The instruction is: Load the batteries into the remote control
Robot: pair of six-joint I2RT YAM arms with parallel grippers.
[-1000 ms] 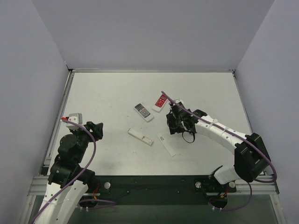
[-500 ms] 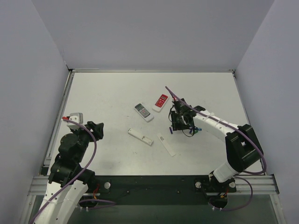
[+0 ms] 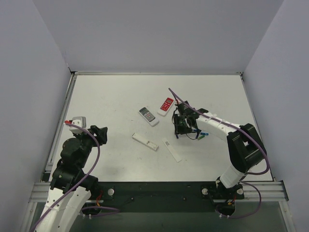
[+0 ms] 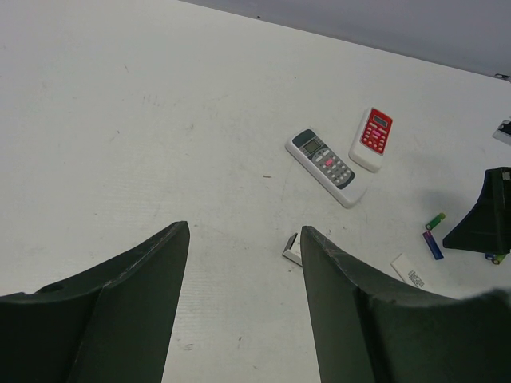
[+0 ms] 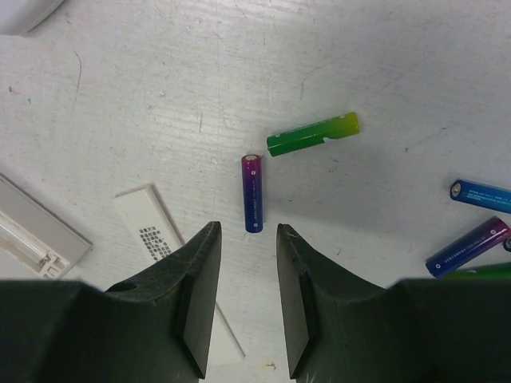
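right hand released, narrow, empty; purple-blue battery just past its tips, green battery above. blue battery cut off at right edge, open remote at left. left hand released, empty.

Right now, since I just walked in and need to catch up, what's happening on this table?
The right gripper hovers low over the loose batteries, its jaws slightly apart and empty, with a purple-blue battery just ahead of its tips. The left gripper sits open and empty, off to the left. The white remote lies nearby, back open.
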